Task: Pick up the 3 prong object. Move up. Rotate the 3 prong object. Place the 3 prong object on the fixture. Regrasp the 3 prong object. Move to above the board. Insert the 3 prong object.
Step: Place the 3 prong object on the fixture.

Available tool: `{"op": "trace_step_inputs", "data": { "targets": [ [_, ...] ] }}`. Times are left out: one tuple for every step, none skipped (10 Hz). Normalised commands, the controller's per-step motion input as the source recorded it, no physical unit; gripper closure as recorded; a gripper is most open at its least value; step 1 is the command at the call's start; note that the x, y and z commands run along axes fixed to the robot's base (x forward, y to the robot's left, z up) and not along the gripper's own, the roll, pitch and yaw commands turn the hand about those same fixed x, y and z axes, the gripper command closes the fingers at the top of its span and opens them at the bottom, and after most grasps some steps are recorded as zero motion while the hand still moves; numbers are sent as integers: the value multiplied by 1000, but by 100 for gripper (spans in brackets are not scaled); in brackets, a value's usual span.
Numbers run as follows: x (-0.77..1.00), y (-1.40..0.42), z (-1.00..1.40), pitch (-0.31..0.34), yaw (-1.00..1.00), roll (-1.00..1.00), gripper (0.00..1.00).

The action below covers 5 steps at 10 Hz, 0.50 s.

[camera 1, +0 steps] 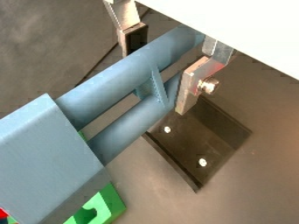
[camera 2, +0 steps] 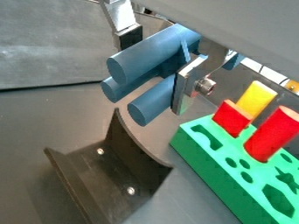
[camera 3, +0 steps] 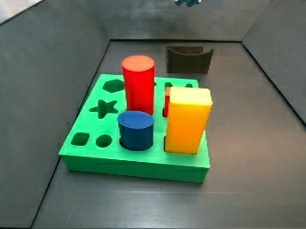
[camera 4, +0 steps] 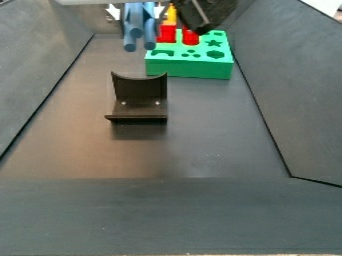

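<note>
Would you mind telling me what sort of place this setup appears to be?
Probably a lab test cell for robot insertion: a dark enclosure with sloped walls, a green board with shaped cut-outs and pegs, a notched fixture, and a gripper above it, holding the 3 prong object.

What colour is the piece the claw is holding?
Steel-blue: the 3 prong object, shut in the gripper, shows best in a wrist view.

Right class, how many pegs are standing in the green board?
3. The red cylinder stands at the back, the short blue cylinder at the front, the yellow block beside them. The end effector holds the pronged piece above the floor.
</note>
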Motion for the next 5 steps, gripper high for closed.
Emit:
{"op": "trace_step_inputs", "data": {
  "targets": [
    [123,60,-1000,5,-163,-1000,100],
    [112,61,-1000,0,-163,-1000,100],
    [113,72,-1000,-14,-166,-1000,100],
    [116,73,-1000,-12,-165,-1000,100],
    [128,79,-1000,-6,-162,-1000,100]
  ]
}}
